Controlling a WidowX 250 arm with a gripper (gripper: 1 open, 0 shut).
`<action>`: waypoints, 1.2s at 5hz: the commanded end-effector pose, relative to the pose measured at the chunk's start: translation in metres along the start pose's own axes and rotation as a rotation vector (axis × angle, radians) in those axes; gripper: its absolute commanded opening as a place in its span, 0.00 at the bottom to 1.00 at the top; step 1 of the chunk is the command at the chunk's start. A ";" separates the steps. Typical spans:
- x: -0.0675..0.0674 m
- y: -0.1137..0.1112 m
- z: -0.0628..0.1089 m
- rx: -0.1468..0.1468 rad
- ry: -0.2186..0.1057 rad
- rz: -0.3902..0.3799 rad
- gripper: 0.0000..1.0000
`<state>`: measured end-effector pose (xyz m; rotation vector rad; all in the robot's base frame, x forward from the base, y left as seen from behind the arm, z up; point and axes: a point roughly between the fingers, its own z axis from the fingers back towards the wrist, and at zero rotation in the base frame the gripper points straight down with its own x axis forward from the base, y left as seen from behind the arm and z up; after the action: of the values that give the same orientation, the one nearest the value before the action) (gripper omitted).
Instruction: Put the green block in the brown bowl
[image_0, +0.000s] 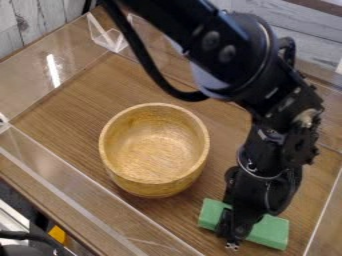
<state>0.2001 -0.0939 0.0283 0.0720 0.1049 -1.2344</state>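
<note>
In the camera view, the gripper (234, 236) points down at the green block (271, 230), its fingertips over the block's left part, toward the bowl; whether the jaws touch the block is hard to tell; the block lies flat on the wooden table (80, 110), just beside the brown bowl (154, 150), below and to the right of it in the view; the bowl stands upright, apart from the gripper.
</note>
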 end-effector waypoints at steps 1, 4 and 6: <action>0.001 0.008 0.015 0.039 -0.033 0.010 0.00; -0.002 0.010 0.034 0.044 -0.022 0.013 0.00; -0.007 0.015 0.066 0.074 0.017 0.026 0.00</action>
<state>0.2079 -0.0872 0.0820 0.1356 0.1299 -1.2142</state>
